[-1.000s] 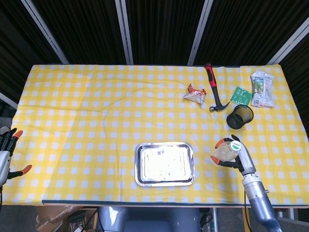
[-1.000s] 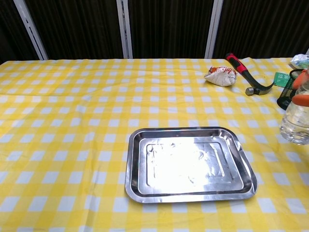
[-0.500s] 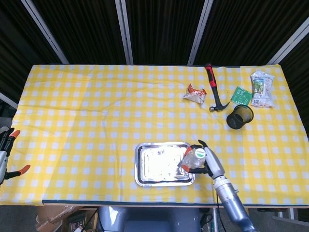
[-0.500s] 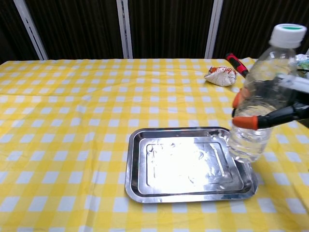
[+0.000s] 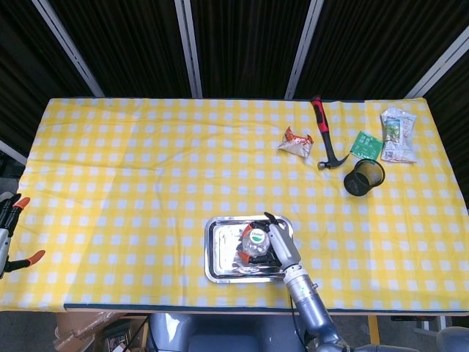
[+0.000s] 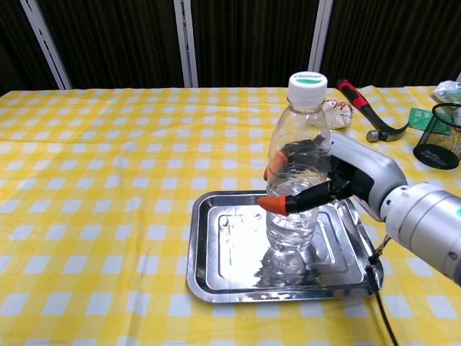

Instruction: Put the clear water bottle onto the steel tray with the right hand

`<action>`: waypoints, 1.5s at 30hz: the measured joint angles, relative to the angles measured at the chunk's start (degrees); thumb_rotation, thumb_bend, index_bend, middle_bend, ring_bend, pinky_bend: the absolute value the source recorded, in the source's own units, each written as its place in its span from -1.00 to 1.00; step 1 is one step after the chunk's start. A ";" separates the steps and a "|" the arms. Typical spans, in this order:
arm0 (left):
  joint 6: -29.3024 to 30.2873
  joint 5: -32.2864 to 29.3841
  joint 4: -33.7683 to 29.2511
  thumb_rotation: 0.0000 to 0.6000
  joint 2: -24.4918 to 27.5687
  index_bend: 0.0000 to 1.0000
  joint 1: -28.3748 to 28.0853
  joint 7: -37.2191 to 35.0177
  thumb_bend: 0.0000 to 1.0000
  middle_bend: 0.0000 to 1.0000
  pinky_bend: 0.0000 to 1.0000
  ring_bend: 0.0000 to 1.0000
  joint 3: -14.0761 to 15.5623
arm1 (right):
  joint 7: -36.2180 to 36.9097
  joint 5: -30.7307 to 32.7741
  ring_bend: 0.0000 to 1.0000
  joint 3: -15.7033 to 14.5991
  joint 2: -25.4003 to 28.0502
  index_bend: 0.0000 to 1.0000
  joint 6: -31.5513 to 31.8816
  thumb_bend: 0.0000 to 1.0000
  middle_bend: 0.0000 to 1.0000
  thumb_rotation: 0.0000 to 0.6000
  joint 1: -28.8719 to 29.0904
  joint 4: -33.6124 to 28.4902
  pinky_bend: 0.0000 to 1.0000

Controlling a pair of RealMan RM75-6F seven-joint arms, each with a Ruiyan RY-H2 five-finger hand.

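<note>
The clear water bottle [image 6: 295, 166], with a white and green cap, stands upright over the middle of the steel tray [image 6: 216, 274]; whether its base touches the tray floor I cannot tell. My right hand [image 6: 331, 180] grips the bottle around its middle from the right. From above, the bottle's cap [image 5: 256, 237] shows inside the tray [image 5: 220, 253], with the right hand [image 5: 275, 246] wrapped beside it. My left hand [image 5: 9, 235] hangs off the table's left edge with its fingers apart, holding nothing.
A red-handled hammer [image 5: 325, 139], a crumpled snack packet [image 5: 295, 141], a black mesh cup [image 5: 363, 177], a green card [image 5: 366, 144] and a food pouch [image 5: 397, 134] lie at the far right of the yellow checked cloth [image 5: 132, 169].
My right hand has carried the bottle leftward from the table's right side, past the tray's right rim, to over the tray's middle. The left hand stays put.
</note>
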 measured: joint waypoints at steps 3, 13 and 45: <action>-0.14 -0.14 0.07 1.00 -0.05 -0.91 -0.07 0.07 -0.62 -1.00 -1.00 -1.00 -0.06 | 1.92 -0.15 -0.40 0.02 0.58 0.73 -0.35 0.56 0.36 1.00 -0.34 1.00 -1.00; 0.00 0.19 -0.29 1.00 -0.49 -0.91 -0.10 1.41 -0.62 -1.00 -1.00 -1.00 0.19 | 6.78 -1.57 -0.40 -0.74 1.45 0.73 -0.54 0.56 0.36 1.00 -1.91 2.85 -1.00; 0.33 0.40 -0.19 1.00 -0.25 -0.91 -0.01 0.62 -0.62 -1.00 -1.00 -1.00 0.16 | -3.26 0.86 -0.92 -2.21 -0.25 -0.65 -2.32 -0.66 -0.64 1.00 -1.18 3.42 -1.00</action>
